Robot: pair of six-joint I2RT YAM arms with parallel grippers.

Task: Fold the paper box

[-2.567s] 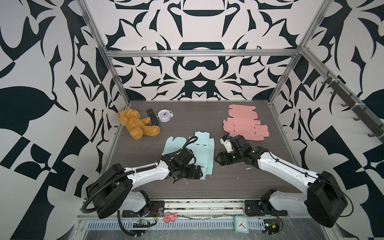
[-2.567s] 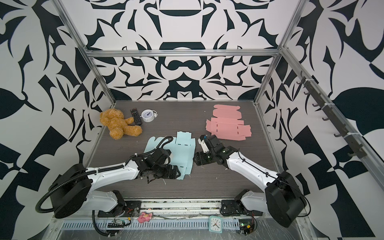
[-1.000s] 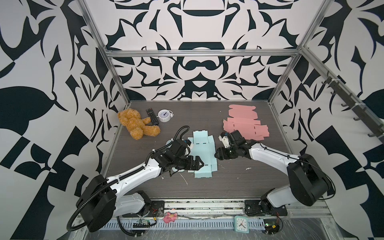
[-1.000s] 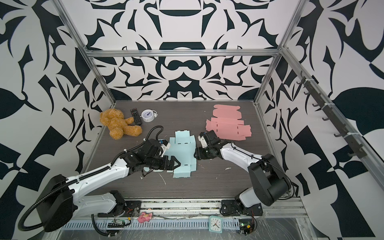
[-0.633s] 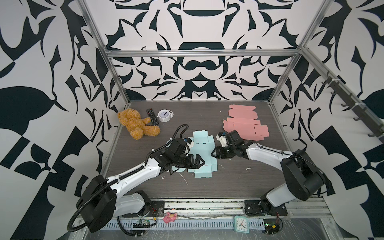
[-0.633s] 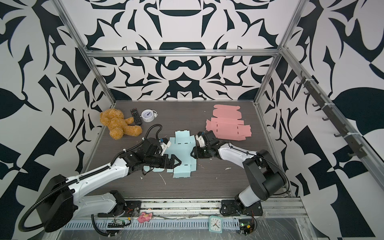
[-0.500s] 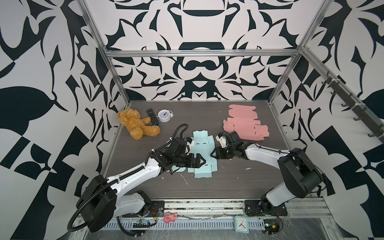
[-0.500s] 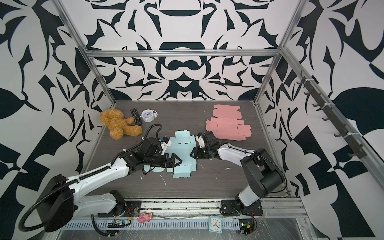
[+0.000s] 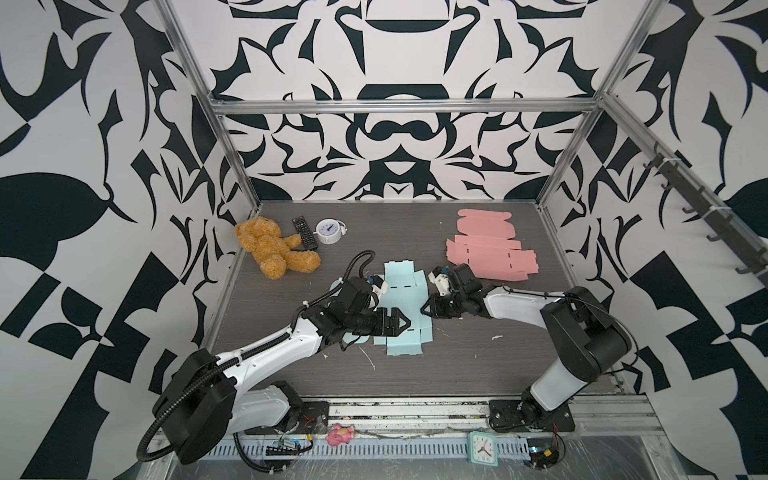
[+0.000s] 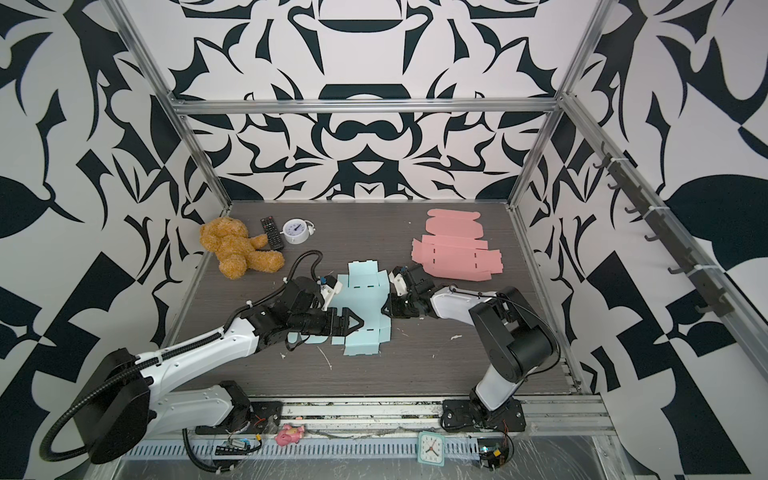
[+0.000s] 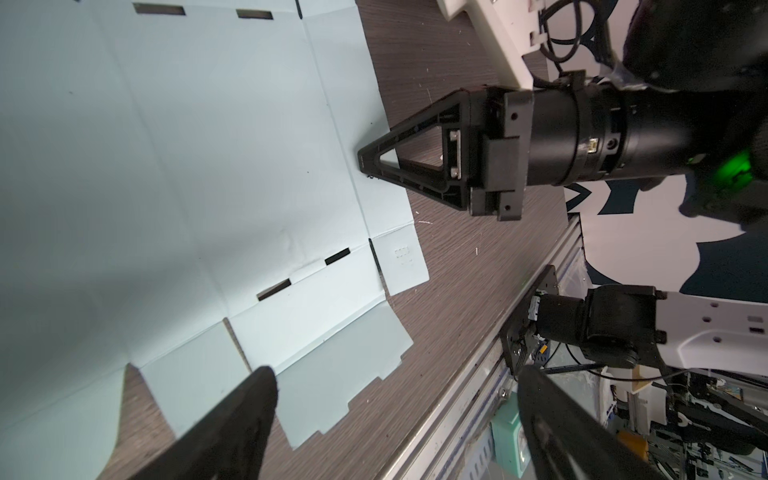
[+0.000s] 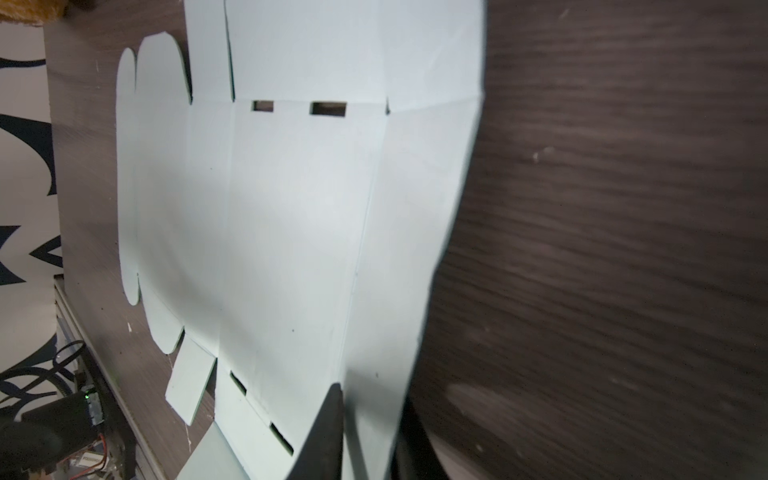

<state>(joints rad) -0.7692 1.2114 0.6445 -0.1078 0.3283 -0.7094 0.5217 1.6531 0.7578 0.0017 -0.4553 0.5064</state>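
The right end effector has just pinched the right edge of the blue paper box. The left end effector hangs wide open. That flap looks ready to fold.

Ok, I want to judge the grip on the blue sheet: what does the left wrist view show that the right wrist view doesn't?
Only the left wrist view: the right tool from outside, its tip at the blue paper box's edge; the left tool's spread fingers; the front rail. Only the right wrist view: the box's rounded flaps, and the right tool's fingers either side of its edge panel. Both: the unfolded blue box, its slots and the dark table.
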